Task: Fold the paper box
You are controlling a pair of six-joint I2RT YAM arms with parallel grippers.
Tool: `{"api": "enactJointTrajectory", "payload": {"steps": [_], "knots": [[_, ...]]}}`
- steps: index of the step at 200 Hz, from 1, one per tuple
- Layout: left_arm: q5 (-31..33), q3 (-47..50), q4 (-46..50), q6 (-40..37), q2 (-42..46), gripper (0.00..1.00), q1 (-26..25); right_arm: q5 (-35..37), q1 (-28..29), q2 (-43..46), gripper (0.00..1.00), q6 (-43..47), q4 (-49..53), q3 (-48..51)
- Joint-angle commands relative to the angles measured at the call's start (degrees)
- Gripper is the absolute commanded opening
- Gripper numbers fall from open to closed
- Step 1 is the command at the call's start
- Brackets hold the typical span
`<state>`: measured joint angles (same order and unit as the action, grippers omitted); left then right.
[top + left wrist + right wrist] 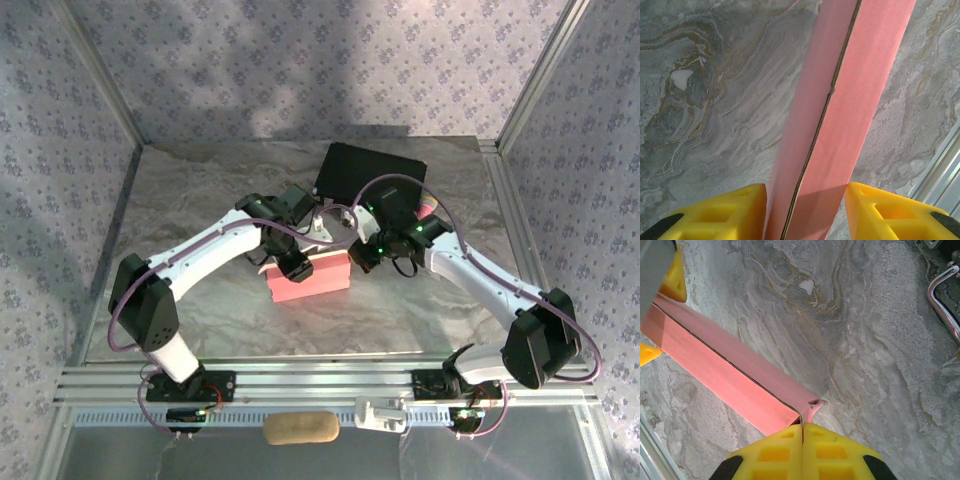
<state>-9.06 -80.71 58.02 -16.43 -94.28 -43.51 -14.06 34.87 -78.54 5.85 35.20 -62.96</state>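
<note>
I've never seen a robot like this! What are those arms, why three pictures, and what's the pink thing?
These are two robot arms bolted to a table. One picture looks down from above; the other two come from cameras on the wrists. The yellow bits are each arm's grabbing part, called an end effector. On the table are a pink paper box and a black case. The right end effector is pinched shut on the box's end flap. The left end effector straddles the box; whether it squeezes, I can't tell.

Floral-patterned walls [300,60], grey marbled tabletop [200,200]
</note>
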Motion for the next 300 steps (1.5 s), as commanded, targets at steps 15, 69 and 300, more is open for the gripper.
{"api": "enactJointTrajectory", "payload": {"steps": [15, 69, 300], "knots": [[-0.85, 1.43, -1.83, 1.88, 1.50, 0.41, 0.25, 1.65, 1.29, -0.28, 0.00, -3.05, 0.76, -1.68], [-0.75, 1.74, -3.27, 3.65, 4.03, 0.40, 1.05, 2.82, 2.27, -0.10, 0.00, -5.84, -0.28, -0.59], [-5.18, 7.27, -8.25, 5.36, 5.24, 0.36, 3.85, 3.08, 2.76, -0.47, 0.00, -7.46, -0.48, -0.04]]}}
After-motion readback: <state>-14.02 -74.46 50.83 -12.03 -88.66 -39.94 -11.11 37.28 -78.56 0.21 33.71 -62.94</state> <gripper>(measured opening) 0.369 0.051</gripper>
